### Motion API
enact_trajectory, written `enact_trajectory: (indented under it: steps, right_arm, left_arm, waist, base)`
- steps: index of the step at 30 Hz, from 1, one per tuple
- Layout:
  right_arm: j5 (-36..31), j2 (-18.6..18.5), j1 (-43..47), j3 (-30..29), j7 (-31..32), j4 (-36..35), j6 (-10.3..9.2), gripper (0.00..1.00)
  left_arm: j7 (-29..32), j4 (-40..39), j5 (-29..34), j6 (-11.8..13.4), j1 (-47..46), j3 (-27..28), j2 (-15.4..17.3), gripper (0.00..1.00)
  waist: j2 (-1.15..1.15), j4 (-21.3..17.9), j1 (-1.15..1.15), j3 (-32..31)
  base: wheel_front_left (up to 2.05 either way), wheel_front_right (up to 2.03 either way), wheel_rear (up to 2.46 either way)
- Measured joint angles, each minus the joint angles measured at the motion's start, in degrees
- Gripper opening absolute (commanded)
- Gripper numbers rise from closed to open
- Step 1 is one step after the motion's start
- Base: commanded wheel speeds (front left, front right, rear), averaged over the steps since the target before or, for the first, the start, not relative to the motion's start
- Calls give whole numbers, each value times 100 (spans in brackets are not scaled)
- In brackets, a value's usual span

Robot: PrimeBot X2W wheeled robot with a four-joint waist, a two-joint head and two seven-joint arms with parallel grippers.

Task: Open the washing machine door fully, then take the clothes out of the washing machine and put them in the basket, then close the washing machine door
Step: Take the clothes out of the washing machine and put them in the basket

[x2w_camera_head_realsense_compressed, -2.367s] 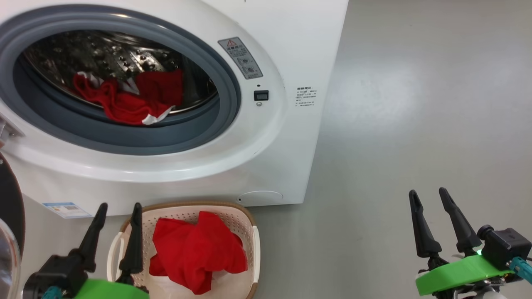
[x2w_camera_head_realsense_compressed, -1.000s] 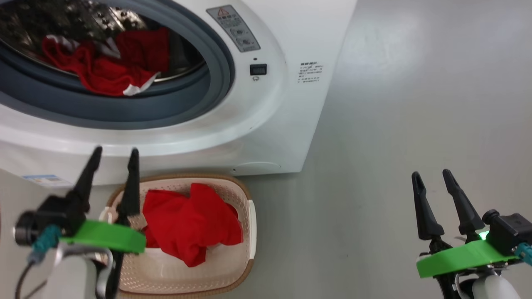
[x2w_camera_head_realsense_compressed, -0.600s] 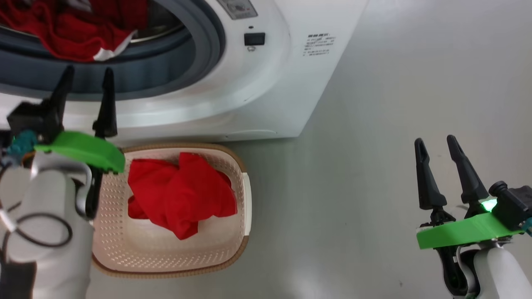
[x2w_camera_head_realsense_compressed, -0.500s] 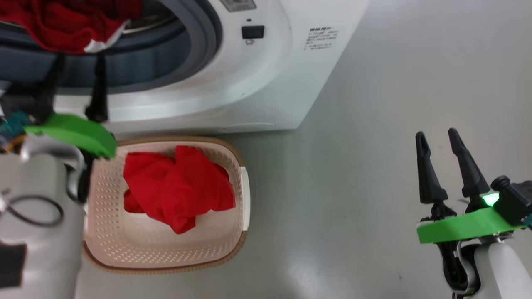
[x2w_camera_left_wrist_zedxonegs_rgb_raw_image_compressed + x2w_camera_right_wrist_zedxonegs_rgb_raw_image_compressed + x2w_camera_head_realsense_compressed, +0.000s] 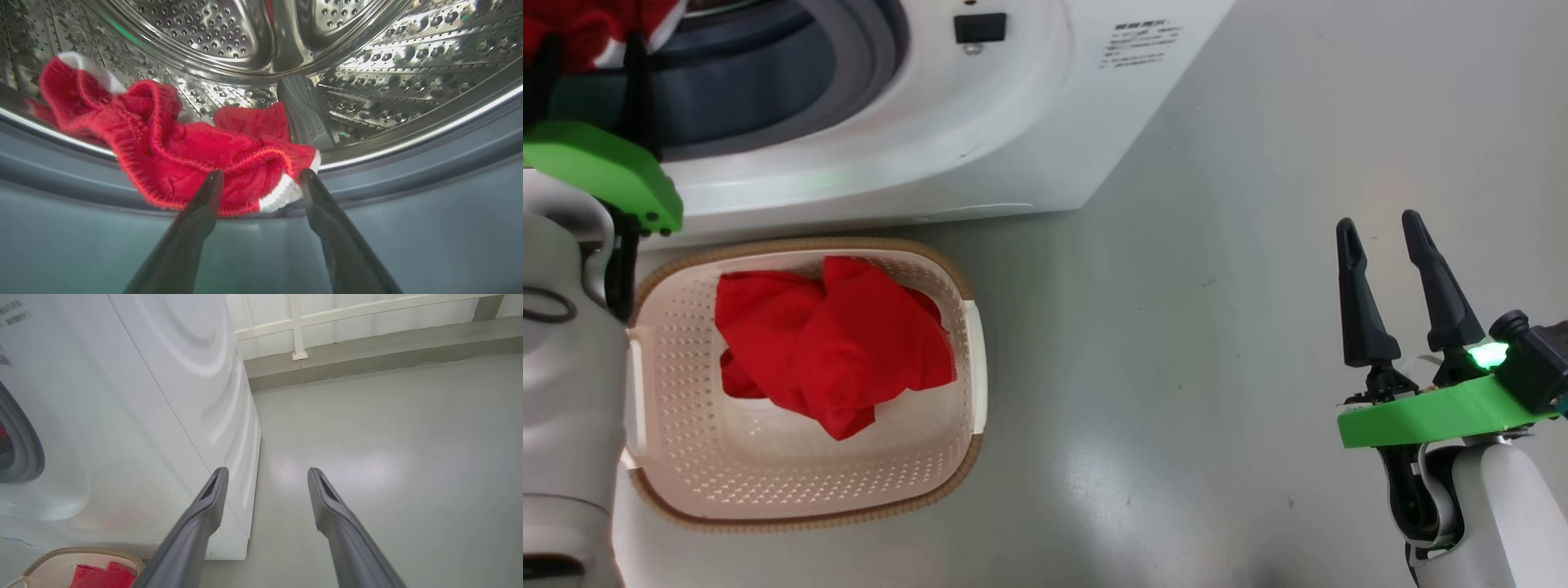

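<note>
Inside the perforated steel drum (image 5: 212, 28) of the big white front-loading washing machine (image 5: 980, 122), a bright red knitted garment (image 5: 196, 155) with a white trim strip lies bunched at the front lip, its edge drooping toward the grey rubber gasket (image 5: 449, 175). The left pincer (image 5: 262, 174) points straight at it, its two long dark fingers spread apart and holding nothing. Whether the tips touch the fabric I cannot tell. Below the machine's front, on the grey floor (image 5: 1217, 327), sits the small cream-white perforated plastic basket (image 5: 800, 243) with a brown woven-look rim, and a second red garment (image 5: 833, 343) lies crumpled in it. Well off to the side, over bare floor, the right pincer (image 5: 1379, 222) hovers with its fingers apart and empty.

The drum mouth stands uncovered, so opening the washing machine door looks done, and one garment has reached the basket. What is left, by my reading, is to clamp the garment at the lip, lift it over the gasket and drop it in the basket, then shut the door. That puts the task at about halfway.
</note>
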Motion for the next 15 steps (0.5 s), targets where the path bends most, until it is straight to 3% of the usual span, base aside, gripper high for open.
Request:
enact_trajectory:
  steps: [8,9,10,11,12,13,15]
  right_arm:
    - [43,-1,1,5,0,-3,0,100]
    - [43,-1,1,7,0,-3,0,100]
    - [44,-1,1,10,0,-3,0,100]
    - [46,0,1,12,0,-2,0,100]
    - [55,0,1,12,0,-2,0,100]
    - [76,-1,1,12,0,-2,0,100]
    - [127,0,1,12,0,-2,0,100]
  left_arm:
    - [0,442,34,-1,-264,-158,121,100]
    - [0,475,49,-1,-282,-180,122,79]
    - [0,506,48,-1,-305,-199,121,50]
    - [0,523,48,-1,-325,-216,122,40]
    - [0,524,48,-1,-332,-237,121,15]
    - [0,524,48,-2,-332,-256,119,0]
    - [0,456,47,-2,-331,-272,119,0]
  waist:
    - [0,-115,0,91]
    - [0,-125,0,101]
    - [0,-134,0,108]
    - [0,-143,0,111]
    - [0,-150,0,109]
    - [0,-152,0,102]
    - [0,-153,0,84]
  base:
    - [0,0,0]
    - [0,0,0]
    - [0,0,0]
    - [0,0,0]
    - [0,0,0]
    - [0,0,0]
    - [0,0,0]
